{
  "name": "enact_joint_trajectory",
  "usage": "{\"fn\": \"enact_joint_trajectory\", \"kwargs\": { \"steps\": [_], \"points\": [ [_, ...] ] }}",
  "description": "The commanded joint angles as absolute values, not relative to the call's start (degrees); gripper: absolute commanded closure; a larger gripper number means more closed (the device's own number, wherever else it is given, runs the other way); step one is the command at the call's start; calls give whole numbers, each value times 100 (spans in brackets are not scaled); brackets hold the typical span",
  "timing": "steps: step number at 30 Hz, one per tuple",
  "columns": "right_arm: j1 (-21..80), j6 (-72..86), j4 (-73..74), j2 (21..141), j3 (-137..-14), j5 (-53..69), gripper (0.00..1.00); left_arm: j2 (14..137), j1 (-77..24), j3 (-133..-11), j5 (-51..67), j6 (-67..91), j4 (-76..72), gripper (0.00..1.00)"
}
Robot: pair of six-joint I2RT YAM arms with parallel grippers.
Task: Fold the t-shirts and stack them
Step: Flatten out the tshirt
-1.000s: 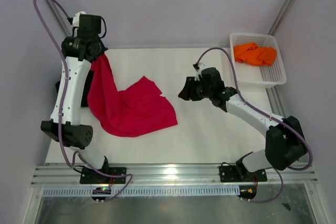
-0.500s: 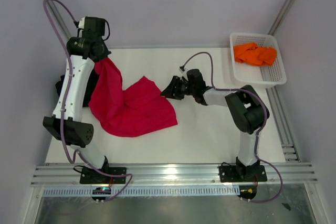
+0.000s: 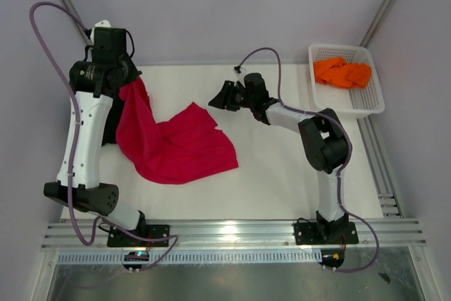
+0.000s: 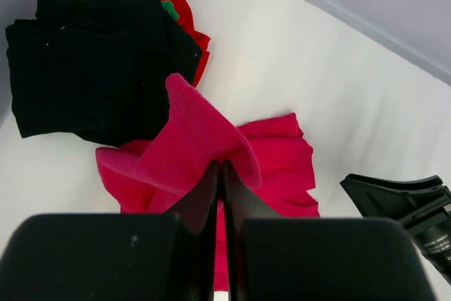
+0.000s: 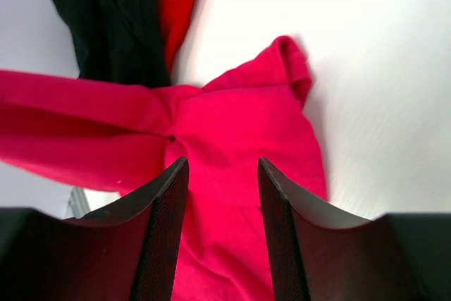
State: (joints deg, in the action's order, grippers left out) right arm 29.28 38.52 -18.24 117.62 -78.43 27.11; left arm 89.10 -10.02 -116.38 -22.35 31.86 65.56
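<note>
A large crimson-red t-shirt (image 3: 180, 149) lies crumpled on the left of the white table. One edge of it is pulled up to my left gripper (image 3: 131, 84). In the left wrist view that gripper (image 4: 220, 165) is shut on a fold of the crimson cloth (image 4: 201, 135). My right gripper (image 3: 218, 96) hovers just beyond the shirt's far right corner. It is open (image 5: 222, 167) with nothing between its fingers, and the crimson shirt (image 5: 239, 118) spreads below it. A folded black t-shirt (image 4: 91, 61) lies on a red one (image 4: 189, 19) at the far left. An orange t-shirt (image 3: 342, 72) lies in the basket.
The white mesh basket (image 3: 350, 106) stands at the table's far right corner. A green scrap (image 4: 168, 9) peeks out between the black and red shirts. Grey walls close in the left, back and right. A metal rail (image 3: 232, 234) runs along the near edge.
My right gripper has reached left and away from the bases, toward the crimson shirt's far corner. The left arm shifted slightly left and toward the near edge, still holding the cloth up.
</note>
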Motion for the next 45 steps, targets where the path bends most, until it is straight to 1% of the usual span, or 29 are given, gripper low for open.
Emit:
{"fn": "enact_joint_trajectory", "kwargs": {
  "steps": [1, 5, 12, 17, 21, 38, 45],
  "points": [
    [2927, 3148, -1347, 11883, -8252, 2172, 51, 8737, -993, -11672, -2092, 3120, 6486, 100],
    [2927, 2866, -818, 12015, -8472, 1882, 52, 8728, -993, -11672, -2013, 3164, 6460, 100],
    [2918, 2724, -89, 12304, -8745, 1802, 52, 8798, -993, -11829, -1907, 3208, 6398, 100],
    [2918, 2848, -35, 12445, -8842, 1819, 51, 8851, -993, -12067, -1890, 3199, 6451, 100],
    [2918, 2883, 324, 12524, -8956, 1854, 51, 8851, -993, -12173, -1872, 3217, 6460, 100],
    [2918, 2988, 659, 12647, -8903, 2065, 52, 8728, -993, -12384, -1890, 3270, 6495, 100],
    [2918, 3164, 571, 12849, -8956, 2144, 51, 8701, -993, -12419, -1775, 3331, 6504, 100]
  ]
}}
